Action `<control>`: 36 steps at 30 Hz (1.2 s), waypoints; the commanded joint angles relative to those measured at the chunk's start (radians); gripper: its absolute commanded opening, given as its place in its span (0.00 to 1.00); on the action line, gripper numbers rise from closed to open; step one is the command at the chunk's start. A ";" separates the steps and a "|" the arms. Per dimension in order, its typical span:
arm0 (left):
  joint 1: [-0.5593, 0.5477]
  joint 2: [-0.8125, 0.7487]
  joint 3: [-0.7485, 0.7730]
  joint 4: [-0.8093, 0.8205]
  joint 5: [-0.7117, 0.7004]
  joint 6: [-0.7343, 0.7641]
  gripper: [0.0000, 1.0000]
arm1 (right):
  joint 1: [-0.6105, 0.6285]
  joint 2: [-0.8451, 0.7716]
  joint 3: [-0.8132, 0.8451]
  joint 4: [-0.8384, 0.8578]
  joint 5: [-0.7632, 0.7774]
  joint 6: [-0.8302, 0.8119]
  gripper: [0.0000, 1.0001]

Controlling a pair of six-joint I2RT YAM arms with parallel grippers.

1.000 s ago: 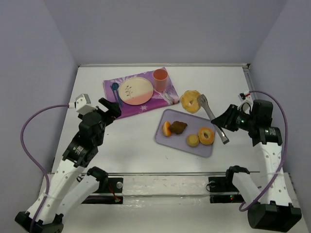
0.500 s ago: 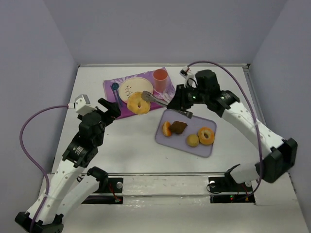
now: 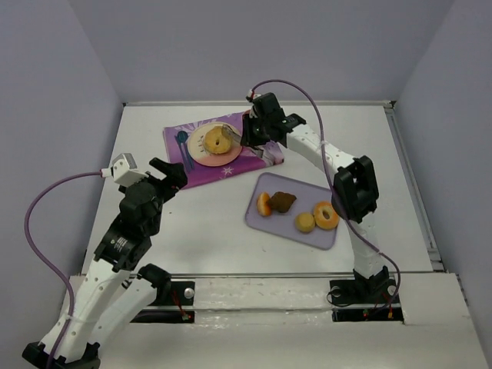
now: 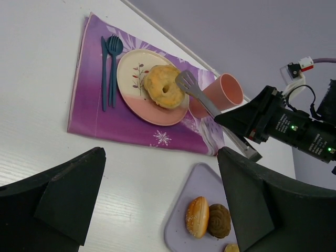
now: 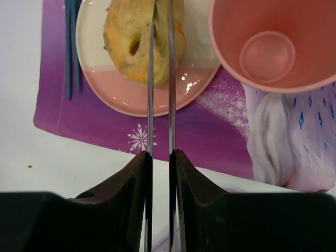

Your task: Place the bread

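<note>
The bread (image 3: 214,141), a golden-tan ring with a centre hole, lies on the cream and pink plate (image 3: 223,159). It also shows in the left wrist view (image 4: 164,86) and the right wrist view (image 5: 131,39). My right gripper (image 3: 259,131) is shut on metal tongs (image 4: 199,95), whose two blades (image 5: 151,79) close on the bread's right side. In the right wrist view my gripper (image 5: 160,157) points down at the plate (image 5: 121,94). My left gripper (image 3: 169,173) is open and empty, over bare table left of the tray (image 4: 161,154).
The plate sits on a purple placemat (image 3: 207,174) with a blue fork and knife (image 4: 109,63) and a pink cup (image 5: 268,47). A lavender tray (image 3: 296,229) holds an orange-glazed donut (image 3: 327,215), a small bun (image 3: 306,222), a brown cake (image 3: 284,201) and a sesame roll (image 3: 264,204).
My right arm has swung from the table's right side across to the middle, carrying the bread in the tongs onto the plate. The left arm has hardly moved.
</note>
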 commanded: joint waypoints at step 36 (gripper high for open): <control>0.005 0.030 0.001 0.033 -0.007 -0.014 0.99 | -0.395 -0.815 -0.692 0.077 0.267 0.064 0.35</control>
